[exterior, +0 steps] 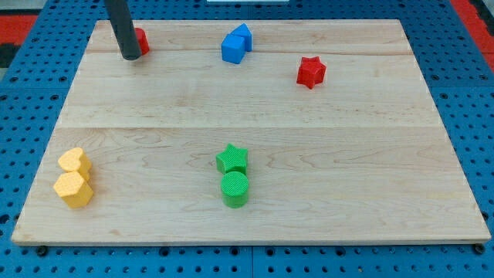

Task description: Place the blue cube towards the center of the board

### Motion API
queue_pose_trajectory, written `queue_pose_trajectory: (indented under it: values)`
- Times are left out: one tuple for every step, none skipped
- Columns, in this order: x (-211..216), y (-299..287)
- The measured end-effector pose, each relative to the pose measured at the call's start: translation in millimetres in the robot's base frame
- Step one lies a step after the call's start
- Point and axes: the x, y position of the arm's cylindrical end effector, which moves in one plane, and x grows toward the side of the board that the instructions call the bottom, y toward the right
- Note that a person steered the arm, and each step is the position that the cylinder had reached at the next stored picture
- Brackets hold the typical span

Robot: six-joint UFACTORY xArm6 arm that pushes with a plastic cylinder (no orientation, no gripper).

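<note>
A red block (141, 39) at the board's (255, 116) top left is mostly hidden behind my tip (131, 56), its shape unreadable. My tip touches only that block. The blue cube (233, 49) sits well to its right, near the top edge, touching another blue block (243, 35) behind; its long axis is unclear.

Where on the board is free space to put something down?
The middle band is bare, bordered above by the blue blocks and red star, below by the green star. Crowded: the yellow pair bottom left; my tip beside a red block top left.
</note>
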Motion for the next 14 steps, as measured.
queue_pose_trajectory:
  values:
    - [0.0, 3.3]
    - [3.6, 12.1]
    - [6.4, 25.1]
    - [-10.3, 36.2]
    - [-24.5, 65.6]
    - [-24.5, 107.3]
    - [-28.0, 146.5]
    - [-28.1, 176.4]
    - [-2.0, 214.7]
    - [13.7, 260.9]
    - [-7.1, 262.1]
    - [-18.9, 298.8]
    - [15.6, 316.3]
    - [58.9, 284.1]
